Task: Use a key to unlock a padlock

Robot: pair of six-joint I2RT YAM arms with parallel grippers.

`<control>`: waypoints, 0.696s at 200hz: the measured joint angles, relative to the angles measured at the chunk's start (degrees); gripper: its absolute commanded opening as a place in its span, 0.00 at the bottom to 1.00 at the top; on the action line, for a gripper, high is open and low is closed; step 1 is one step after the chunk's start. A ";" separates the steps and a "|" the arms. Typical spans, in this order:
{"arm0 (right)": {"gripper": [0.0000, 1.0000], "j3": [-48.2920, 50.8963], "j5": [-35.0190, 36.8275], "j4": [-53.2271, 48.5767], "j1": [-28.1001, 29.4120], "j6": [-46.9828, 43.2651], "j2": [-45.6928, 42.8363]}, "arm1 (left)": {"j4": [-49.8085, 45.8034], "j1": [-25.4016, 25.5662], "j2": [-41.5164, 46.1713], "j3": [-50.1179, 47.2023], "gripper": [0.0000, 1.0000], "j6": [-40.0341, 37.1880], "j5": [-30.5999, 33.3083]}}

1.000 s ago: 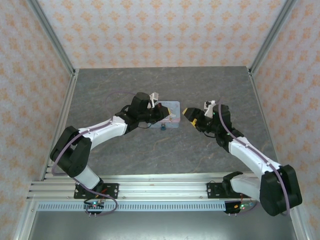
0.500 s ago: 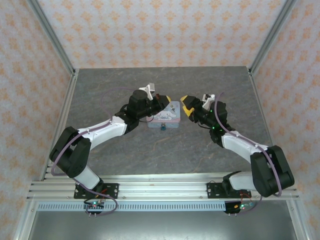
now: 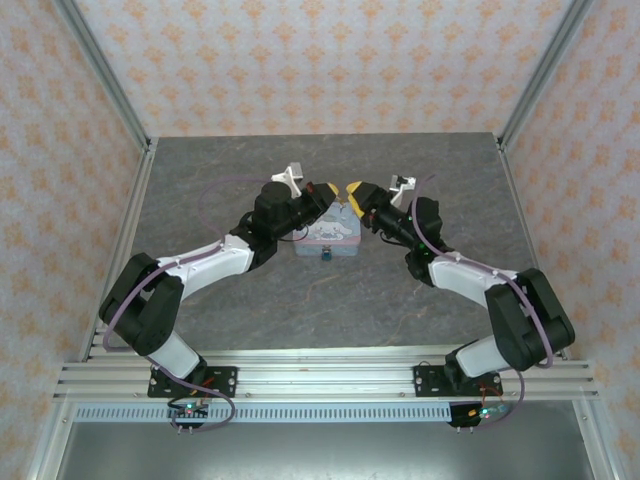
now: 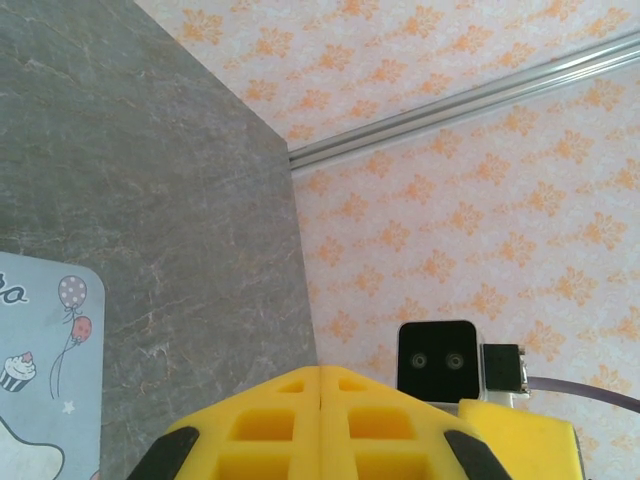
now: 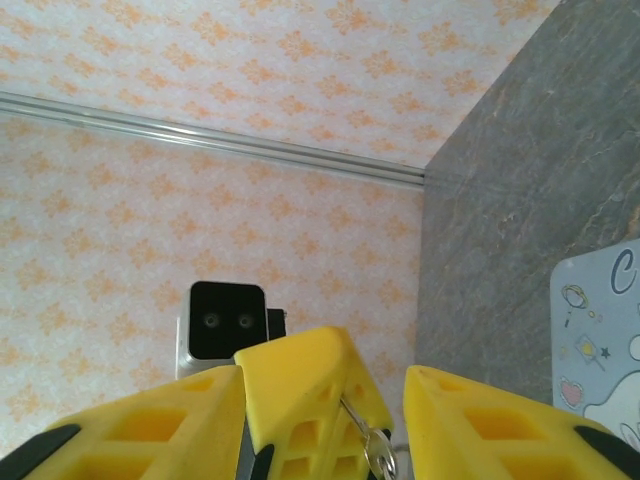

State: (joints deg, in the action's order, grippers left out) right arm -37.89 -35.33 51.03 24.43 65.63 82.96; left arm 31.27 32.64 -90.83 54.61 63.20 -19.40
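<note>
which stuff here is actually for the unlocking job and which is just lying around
For the job:
- padlock, at the tin's near edge
- key
- left gripper, fingers shut, key hanging from them
- right gripper, fingers open

Just lying about:
- pale-blue cartoon tin; can't tell whether the padlock is attached to it
- grey table

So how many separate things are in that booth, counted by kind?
Robot arms: 2, the left arm and the right arm
Tin: 1
Padlock: 1
Key, a small metal bit in the left arm's jaws: 1
Total: 5
</note>
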 measured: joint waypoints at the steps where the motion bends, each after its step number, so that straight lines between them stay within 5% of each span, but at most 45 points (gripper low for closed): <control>1: 0.44 -0.04 0.00 0.07 0.00 0.02 0.07 | 0.00 0.00 0.00 -0.02 0.00 0.00 0.00; 139: 0.36 -0.59 -0.50 3.56 1.70 1.92 4.11 | 2.91 0.00 0.00 -0.48 0.00 1.51 1.07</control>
State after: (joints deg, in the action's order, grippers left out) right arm -38.48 -35.83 54.59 26.13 67.55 87.07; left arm 34.17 32.64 -90.83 54.13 64.71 -18.33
